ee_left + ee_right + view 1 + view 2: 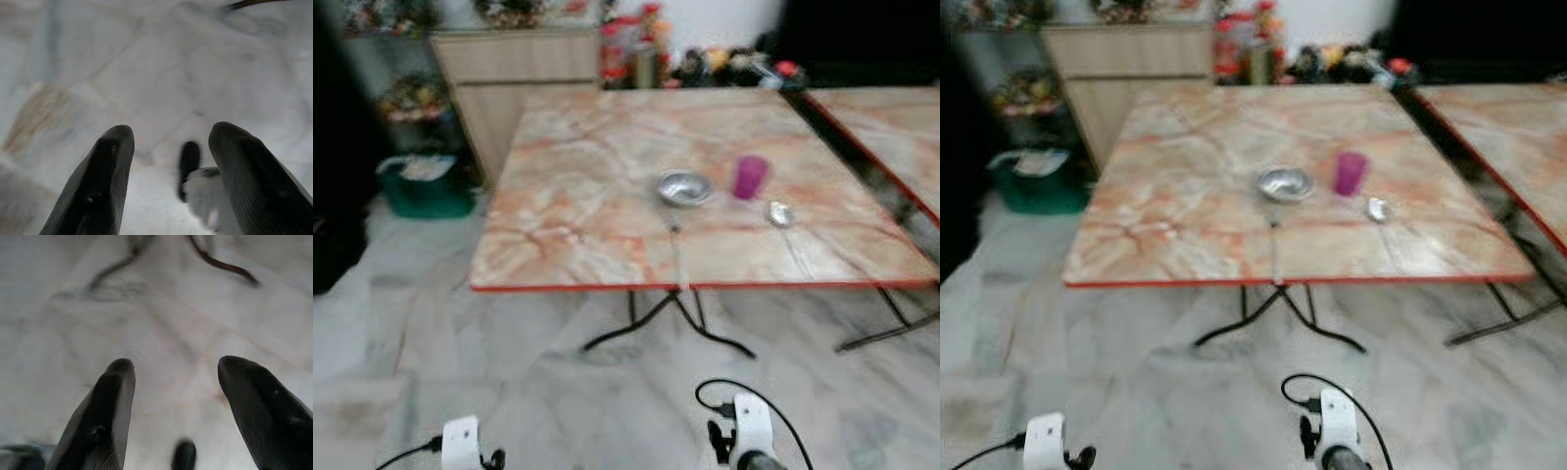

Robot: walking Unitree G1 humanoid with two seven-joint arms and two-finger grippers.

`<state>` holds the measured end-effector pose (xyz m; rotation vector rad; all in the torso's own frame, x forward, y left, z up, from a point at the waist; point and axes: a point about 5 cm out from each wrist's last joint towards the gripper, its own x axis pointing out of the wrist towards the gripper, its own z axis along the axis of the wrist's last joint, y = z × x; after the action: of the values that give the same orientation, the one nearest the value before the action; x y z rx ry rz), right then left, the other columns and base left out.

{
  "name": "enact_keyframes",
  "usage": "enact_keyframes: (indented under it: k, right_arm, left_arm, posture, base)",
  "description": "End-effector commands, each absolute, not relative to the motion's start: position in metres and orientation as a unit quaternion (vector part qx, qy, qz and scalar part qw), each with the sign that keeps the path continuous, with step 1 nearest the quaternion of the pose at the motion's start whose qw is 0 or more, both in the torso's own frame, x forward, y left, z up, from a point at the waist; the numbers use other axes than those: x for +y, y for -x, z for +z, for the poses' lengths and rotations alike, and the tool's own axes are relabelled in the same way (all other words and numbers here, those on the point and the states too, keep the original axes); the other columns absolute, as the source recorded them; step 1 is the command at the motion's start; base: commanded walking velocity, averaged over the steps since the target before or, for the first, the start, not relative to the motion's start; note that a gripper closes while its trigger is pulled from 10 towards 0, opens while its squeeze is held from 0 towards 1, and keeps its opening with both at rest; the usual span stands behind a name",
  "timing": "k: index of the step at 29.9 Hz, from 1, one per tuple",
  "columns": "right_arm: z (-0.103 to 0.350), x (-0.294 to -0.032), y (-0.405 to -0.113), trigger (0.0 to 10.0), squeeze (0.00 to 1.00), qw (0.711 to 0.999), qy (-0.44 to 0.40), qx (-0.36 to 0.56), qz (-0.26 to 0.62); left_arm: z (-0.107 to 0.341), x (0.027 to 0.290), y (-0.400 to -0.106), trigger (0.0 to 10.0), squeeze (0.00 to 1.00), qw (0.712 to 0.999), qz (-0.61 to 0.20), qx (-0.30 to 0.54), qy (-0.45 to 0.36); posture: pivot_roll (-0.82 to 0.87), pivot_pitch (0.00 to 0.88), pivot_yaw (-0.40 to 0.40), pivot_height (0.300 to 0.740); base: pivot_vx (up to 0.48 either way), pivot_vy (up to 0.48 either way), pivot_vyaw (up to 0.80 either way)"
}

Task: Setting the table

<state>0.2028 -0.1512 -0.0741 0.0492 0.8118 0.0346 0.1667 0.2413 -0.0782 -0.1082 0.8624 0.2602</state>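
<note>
The floor [431, 343] is pale marbled tile and extends across the foreground. On it stands a square table [587, 215] with a pink-and-cream marbled top, a red edge and black metal legs [671, 323]. A second table [891, 127] of the same finish stands just to the right, separated from the first by a narrow gap. Behind the first table a light wooden cabinet [509, 69] stands against the wall, with blurred red and dark items beside it that cannot be identified. A green bin [426, 186] sits on the floor to the left of the table.

On the right half of the first table, a metal bowl [684, 187] rests upright. A purple cup [750, 176] stands just beside it on the right, apart from it. A small shiny metal object [780, 213] lies near the cup, closer to the front edge; its type cannot be determined.

Both arms hang low, well short of the table. The left gripper [168, 166] points at the floor with its two black fingers spread apart and nothing between them. The right gripper [173, 396] is likewise aimed at the floor, fingers parted and empty.
</note>
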Motion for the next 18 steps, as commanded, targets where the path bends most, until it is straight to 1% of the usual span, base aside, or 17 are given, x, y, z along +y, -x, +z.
enact_keyframes:
  k: [1, 3, 5, 7, 18]
  right_arm:
    - [-0.0748, -0.1583, -0.2003, 10.0, 0.0, 0.919, -0.023, 0.394, 0.009]
    - [-0.0748, -0.1587, -0.2004, 10.0, 0.0, 0.919, -0.024, 0.394, 0.008]
    - [-0.0748, -0.1591, -0.2003, 10.0, 0.0, 0.919, -0.025, 0.394, 0.006]
    - [-0.075, -0.1602, -0.2, 10.0, 0.0, 0.919, -0.03, 0.394, 0.001]
    - [-0.0761, -0.1666, -0.1967, 10.0, 0.0, 0.918, -0.022, 0.395, -0.006]
  left_arm:
    - [-0.0772, 0.2383, -0.1711, 10.0, 0.0, 0.901, 0.122, 0.413, 0.057]
    - [-0.0771, 0.2392, -0.1708, 10.0, 0.0, 0.9, 0.125, 0.413, 0.057]
    - [-0.077, 0.2394, -0.1708, 10.0, 0.0, 0.9, 0.126, 0.413, 0.058]
    - [-0.0767, 0.2395, -0.1714, 10.0, 0.0, 0.901, 0.129, 0.41, 0.059]
    - [-0.0768, 0.2382, -0.171, 10.0, 0.0, 0.903, 0.13, 0.405, 0.063]
  posture:
    - [0.07, 0.0, 0.048, 0.74]
    - [0.07, 0.0, 0.046, 0.74]
    - [0.07, 0.0, 0.045, 0.74]
    - [0.07, 0.0, 0.044, 0.74]
    - [0.06, 0.0, 0.043, 0.74]
  base:
    - [0.48, 0.0, 0.8]
    - [0.48, 0.0, 0.8]
    - [0.48, 0.0, 0.48]
    - [0.396, 0.0, 0.0]
    - [0.0, 0.0, 0.0]
